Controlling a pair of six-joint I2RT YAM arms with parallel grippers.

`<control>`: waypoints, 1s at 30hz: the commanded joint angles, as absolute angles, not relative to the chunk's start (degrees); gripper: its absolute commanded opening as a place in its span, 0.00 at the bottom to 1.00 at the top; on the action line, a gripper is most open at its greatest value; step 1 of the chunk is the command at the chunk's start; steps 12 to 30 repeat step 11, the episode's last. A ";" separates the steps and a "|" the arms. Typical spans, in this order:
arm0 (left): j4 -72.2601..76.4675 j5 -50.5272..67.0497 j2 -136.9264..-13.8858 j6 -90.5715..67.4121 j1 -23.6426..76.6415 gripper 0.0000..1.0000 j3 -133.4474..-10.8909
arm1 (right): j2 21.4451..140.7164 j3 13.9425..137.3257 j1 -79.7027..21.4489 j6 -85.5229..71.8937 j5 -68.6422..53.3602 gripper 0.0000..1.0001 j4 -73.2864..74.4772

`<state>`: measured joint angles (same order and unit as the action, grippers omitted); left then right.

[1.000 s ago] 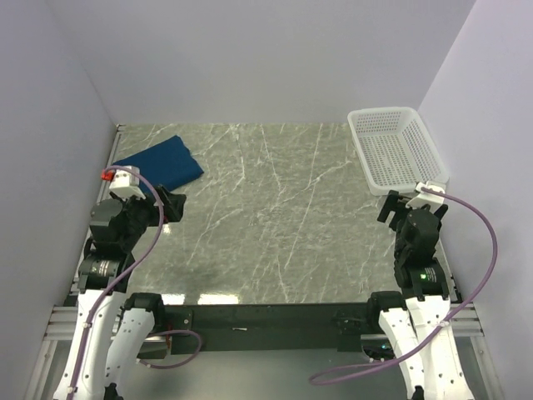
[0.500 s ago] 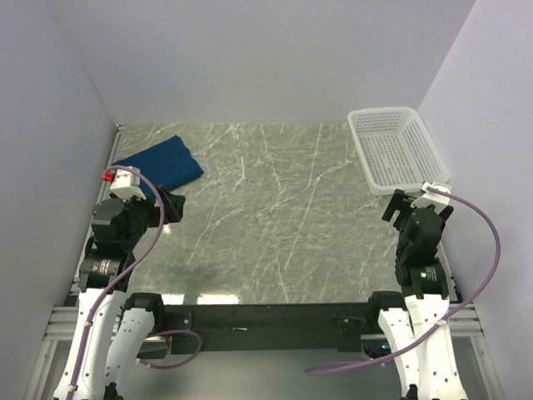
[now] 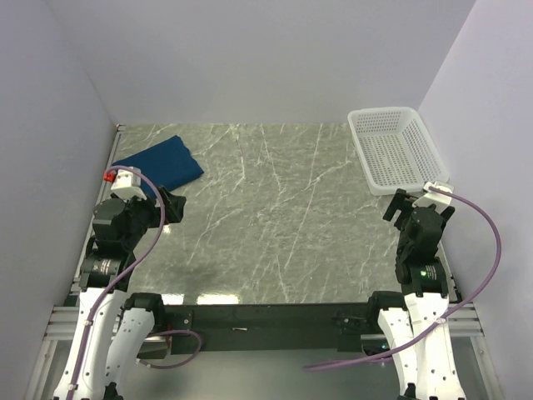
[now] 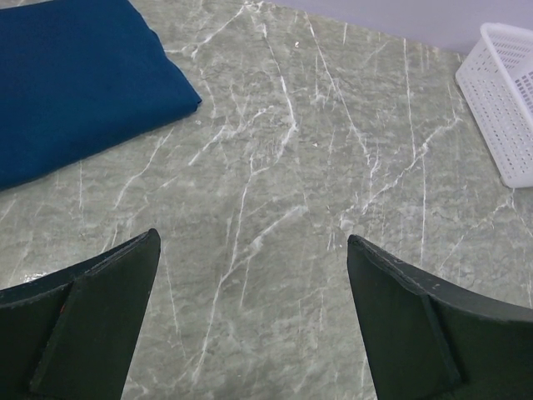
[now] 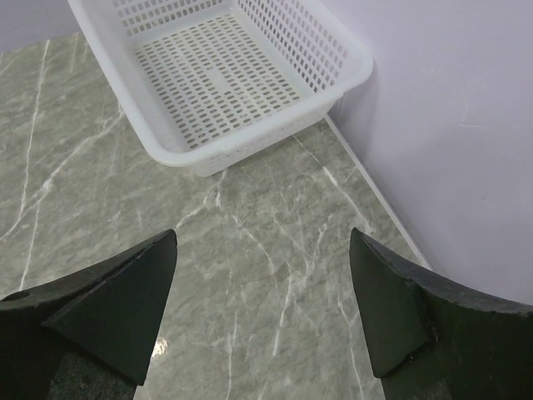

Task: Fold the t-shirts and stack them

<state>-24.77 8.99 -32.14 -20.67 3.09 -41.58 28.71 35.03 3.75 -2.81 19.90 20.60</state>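
The marble table is before me. The white basket stands at its far right corner. The folded dark blue t-shirt lies far left. My left gripper and right gripper have their jaws wide apart, both empty.

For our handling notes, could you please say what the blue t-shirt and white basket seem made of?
T-shirt: probably soft matte knit cloth; its folded edges look rounded. Basket: likely moulded plastic, faintly glossy, given its regular slotted mesh.

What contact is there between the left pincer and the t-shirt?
Apart. The left wrist view shows bare marble between the open left pincer and the t-shirt.
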 commanded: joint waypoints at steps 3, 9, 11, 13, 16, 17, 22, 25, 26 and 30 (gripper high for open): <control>-23.64 9.23 -32.52 -20.74 2.99 0.99 -41.57 | 28.92 35.24 4.04 -3.78 20.39 0.90 19.16; -23.73 9.05 -33.13 -20.66 2.99 0.99 -41.66 | 28.39 34.89 3.96 -2.90 19.86 0.90 18.90; -23.91 8.79 -33.22 -20.57 2.99 0.99 -41.75 | 28.56 35.33 4.04 -0.02 18.82 0.90 19.33; -23.91 8.79 -33.22 -20.57 2.99 0.99 -41.75 | 28.56 35.33 4.04 -0.02 18.82 0.90 19.33; -23.91 8.79 -33.22 -20.57 2.99 0.99 -41.75 | 28.56 35.33 4.04 -0.02 18.82 0.90 19.33; -23.91 8.79 -33.22 -20.57 2.99 0.99 -41.75 | 28.56 35.33 4.04 -0.02 18.82 0.90 19.33; -23.91 8.79 -33.22 -20.57 2.99 0.99 -41.75 | 28.56 35.33 4.04 -0.02 18.82 0.90 19.33; -23.91 8.79 -33.22 -20.57 2.99 0.99 -41.75 | 28.56 35.33 4.04 -0.02 18.82 0.90 19.33; -23.91 8.79 -33.22 -20.57 2.99 0.99 -41.75 | 28.56 35.33 4.04 -0.02 18.82 0.90 19.33; -23.91 8.79 -33.22 -20.57 2.99 0.99 -41.75 | 28.56 35.33 4.04 -0.02 18.82 0.90 19.33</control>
